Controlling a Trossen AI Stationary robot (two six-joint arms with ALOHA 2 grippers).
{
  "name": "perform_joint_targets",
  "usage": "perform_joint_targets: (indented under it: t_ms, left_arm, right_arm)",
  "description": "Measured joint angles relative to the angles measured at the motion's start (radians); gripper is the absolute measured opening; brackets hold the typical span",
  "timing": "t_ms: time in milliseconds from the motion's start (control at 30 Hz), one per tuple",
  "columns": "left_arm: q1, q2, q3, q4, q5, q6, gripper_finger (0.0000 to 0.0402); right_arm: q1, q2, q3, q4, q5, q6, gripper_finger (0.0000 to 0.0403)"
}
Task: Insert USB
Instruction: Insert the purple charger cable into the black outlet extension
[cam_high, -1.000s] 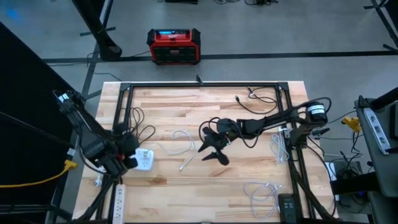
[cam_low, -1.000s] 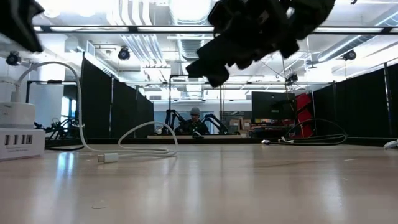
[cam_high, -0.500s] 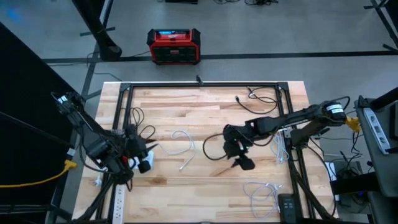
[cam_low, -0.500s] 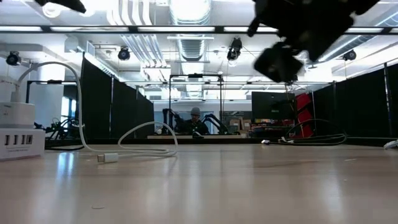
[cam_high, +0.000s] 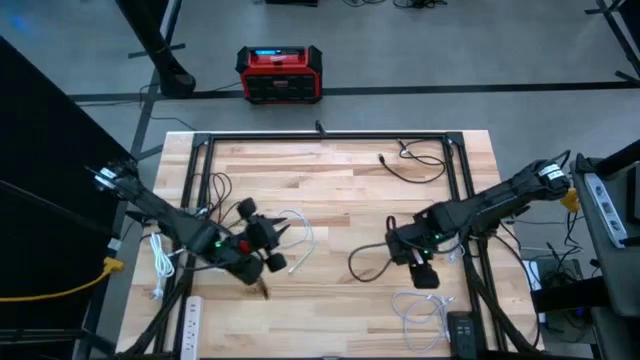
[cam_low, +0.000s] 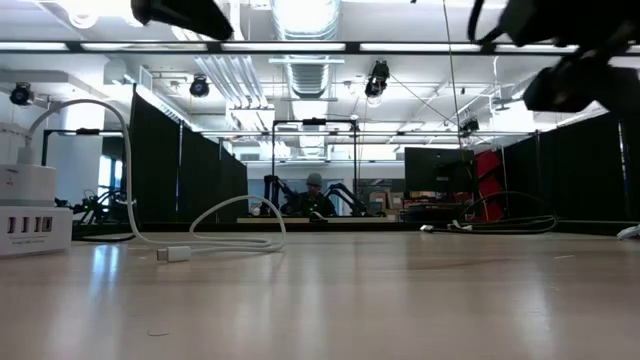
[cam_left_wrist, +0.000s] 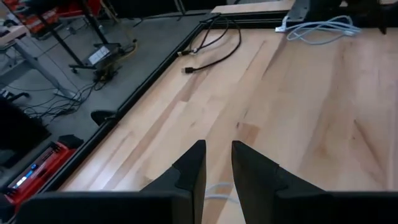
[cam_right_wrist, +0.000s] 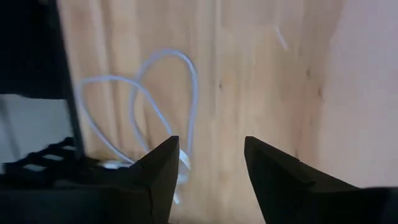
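Surface: the wooden surface (cam_high: 330, 170) carries both arms, several loose cables and, at its left edge, a white charging hub (cam_low: 35, 228).
Left arm: it reaches from the left edge toward the middle; the left hand (cam_high: 262, 243) hovers right beside the white USB cable (cam_high: 296, 232), its fingers (cam_left_wrist: 186, 171) nearly together with only a slim gap, and nothing between them.
Right arm: the right hand (cam_high: 420, 265) hangs low at the right, near a white cable bundle (cam_right_wrist: 149, 106); its fingers (cam_right_wrist: 163, 163) stand clearly apart and empty.
Task thing: the cable lies left of centre, looping toward the far side; its plug (cam_low: 174, 253) rests flat in the low view, long axis roughly along the surface, pointing toward the hub side.
Key relation: the plug lies just beyond the left hand, between it and the centre; the left arm is far nearer, and the hub sits behind it.
Change: a second ago the left hand was back at the hub and the right hand was over the middle; the left has advanced to the cable, the right has withdrawn rightward.
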Motion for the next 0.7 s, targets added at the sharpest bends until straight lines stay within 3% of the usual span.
perform_joint_targets:
  t_ms: [133, 400, 700]
  left_arm:
    - [0.070, 0.071, 0.000, 0.150, 0.069, 0.125, 0.0064]
    - [0.185, 0.205, 0.000, 0.467, 0.367, 0.309, 0.0064]
    - [0.194, 0.294, 0.000, 0.661, 0.547, 0.346, 0.0064]
  right_arm:
    - [0.084, -0.047, -0.037, -0.003, 0.062, 0.134, 0.0150]
    - [0.268, -0.072, -0.090, 0.013, 0.110, 0.386, 0.0142]
    - [0.458, -0.072, -0.091, 0.116, 0.340, 0.584, 0.0145]
